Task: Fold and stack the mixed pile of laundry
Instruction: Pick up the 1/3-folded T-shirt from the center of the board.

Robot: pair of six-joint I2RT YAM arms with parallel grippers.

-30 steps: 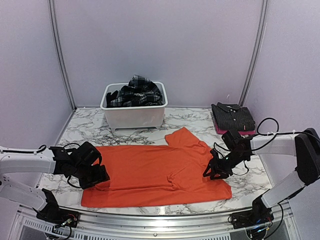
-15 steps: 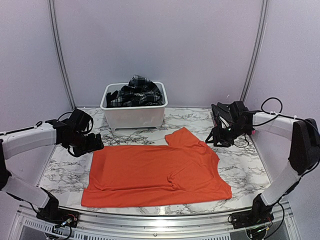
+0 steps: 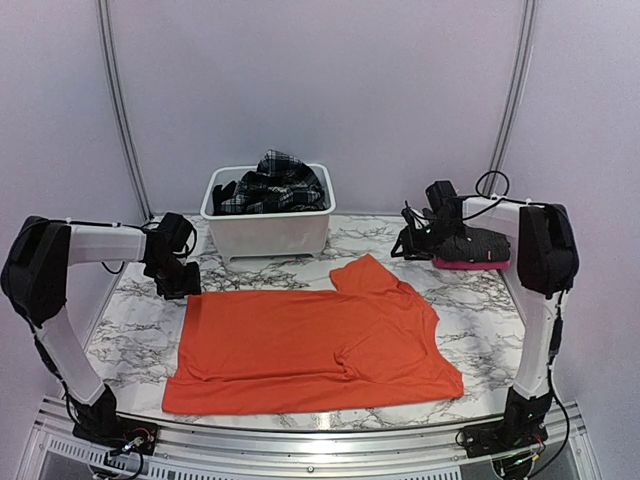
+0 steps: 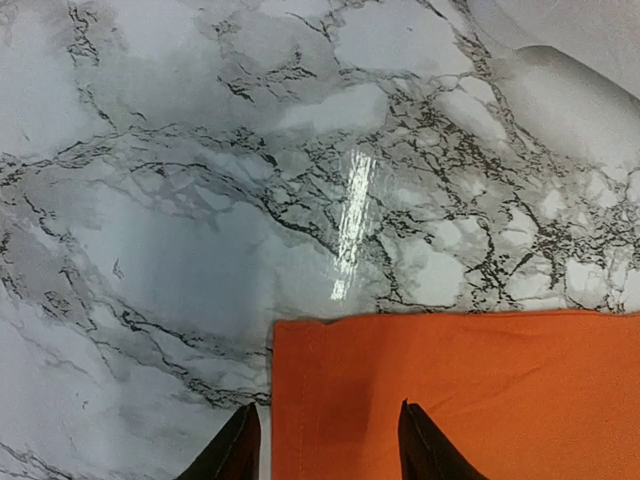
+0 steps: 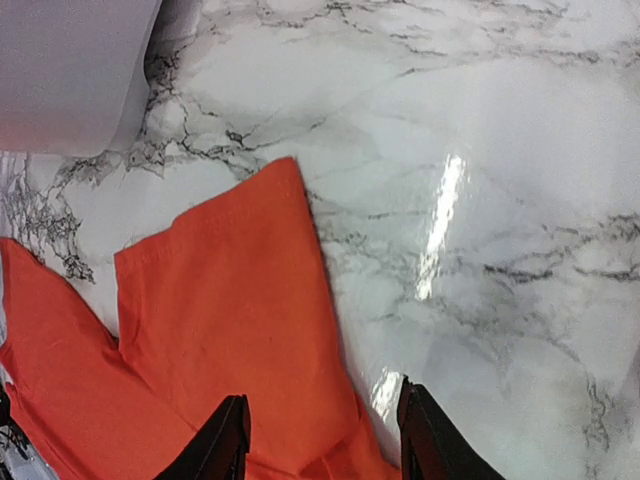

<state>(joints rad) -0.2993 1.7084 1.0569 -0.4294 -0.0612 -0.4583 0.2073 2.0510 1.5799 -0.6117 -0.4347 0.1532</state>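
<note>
Left pincer: parted, empty, over a corner of the shirt.
Right pincer: parted, empty, above the sleeve.
Risk: a shallow pinch misses the hem, or drags wrinkles across the surface.

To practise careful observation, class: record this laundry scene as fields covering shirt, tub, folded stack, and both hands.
shirt: orange T-shirt spread out on marble table
tub: white tub behind shirt, plaid garment inside
stack: dark folded garment on pink item, far right
left hand: open, empty, at shirt's far-left corner
right hand: open, empty, by the sleeve
</note>
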